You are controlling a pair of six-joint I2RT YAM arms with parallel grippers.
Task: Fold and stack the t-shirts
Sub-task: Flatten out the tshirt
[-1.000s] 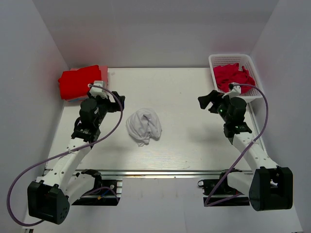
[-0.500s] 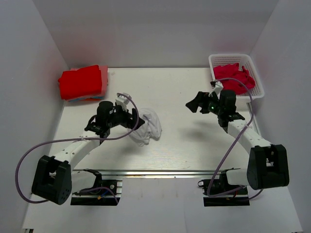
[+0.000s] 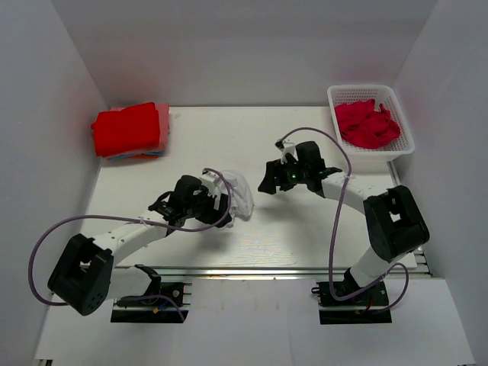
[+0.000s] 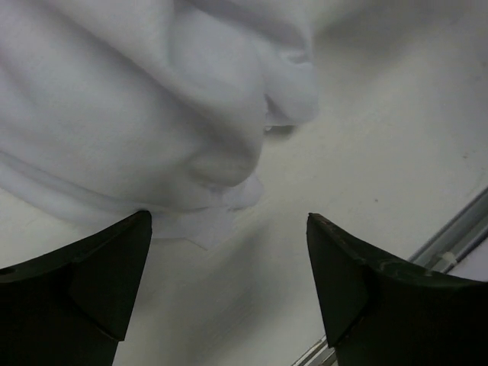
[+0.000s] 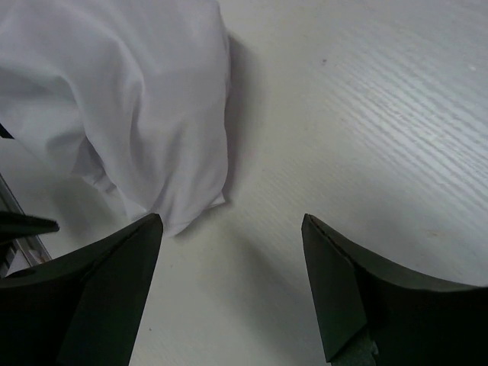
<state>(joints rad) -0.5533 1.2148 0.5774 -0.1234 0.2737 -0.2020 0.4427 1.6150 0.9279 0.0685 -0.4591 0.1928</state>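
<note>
Our left claw (image 3: 219, 204) gapes wide and empty at the near-left edge of the crumpled white t-shirt (image 3: 238, 187), which lies on the counter (image 3: 305, 221) between both claws; our right claw (image 3: 267, 180), equally wide and empty, hovers just to its right (the left looks nearer, we judge).

Both arms have swung inward: the left hand (image 3: 214, 204) has left the red stack (image 3: 126, 130) and reached the white t-shirt (image 3: 239, 187), cloth just ahead of its spread fingers; the right hand (image 3: 268, 180) has come away from the basket (image 3: 366, 89), with the shirt now ahead to its left
</note>
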